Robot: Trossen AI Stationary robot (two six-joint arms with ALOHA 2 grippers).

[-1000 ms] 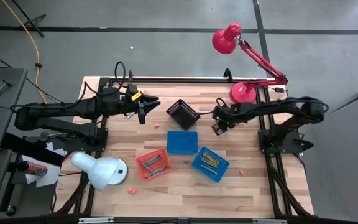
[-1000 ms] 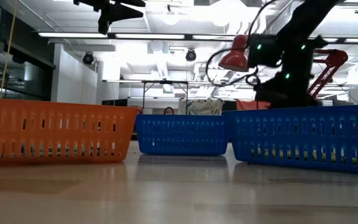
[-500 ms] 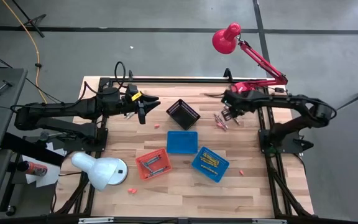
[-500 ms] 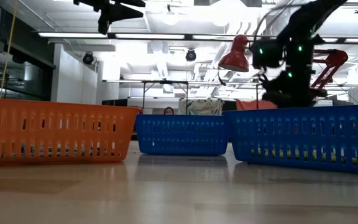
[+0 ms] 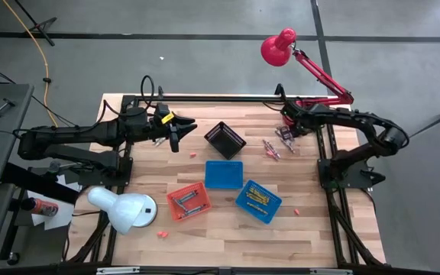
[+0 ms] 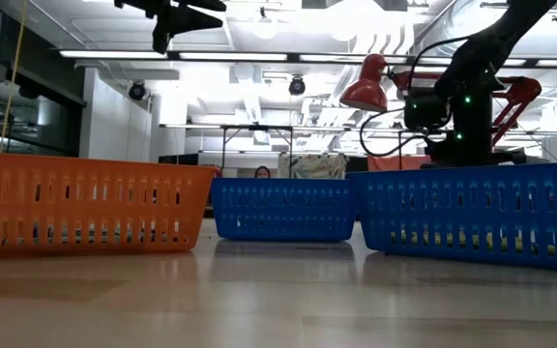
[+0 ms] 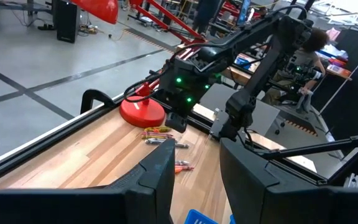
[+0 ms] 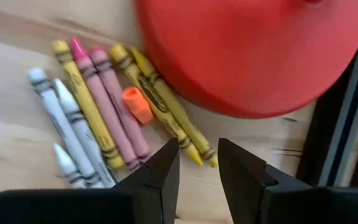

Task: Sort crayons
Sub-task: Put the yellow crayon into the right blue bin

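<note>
- Up top in the high view, the right gripper (image 5: 287, 131) hangs over a loose bunch of thin wax crayons (image 5: 285, 138) beside the round red lamp base (image 5: 299, 113). The left gripper (image 5: 176, 136) waits near the black mesh basket (image 5: 224, 139), nothing in it.
- Right wrist view: dark fingers (image 8: 166, 171) slightly apart and empty, yellow, pink and grey crayons (image 8: 98, 112) just ahead.
</note>
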